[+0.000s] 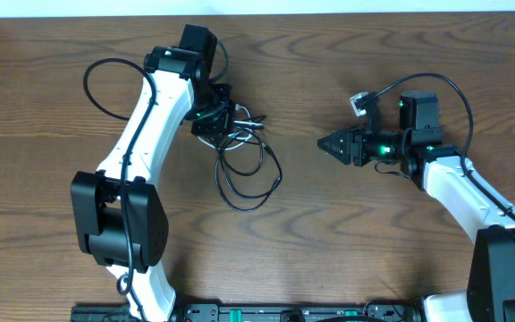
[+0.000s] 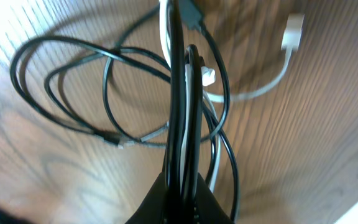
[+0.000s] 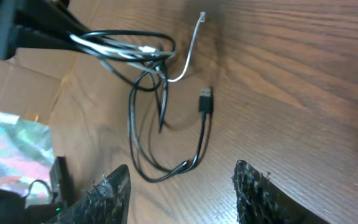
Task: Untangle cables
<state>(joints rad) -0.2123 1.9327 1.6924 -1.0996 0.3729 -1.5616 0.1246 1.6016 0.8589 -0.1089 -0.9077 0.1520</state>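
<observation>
Cables: thin black and white cables, a knot with loose loops trailing over the brown wooden worktop, left of centre.
Left claw: clamped on several strands at once, black and white together.
Right claw: fingers apart, empty, well apart from the bundle, facing it.
Risk, tightening: any pull while mixed strands are pinched would probably cinch the knot.
Risk, snag: the flat black plug could catch in a loop.
Risk, drag: the loops may slide along together instead of separating.
</observation>
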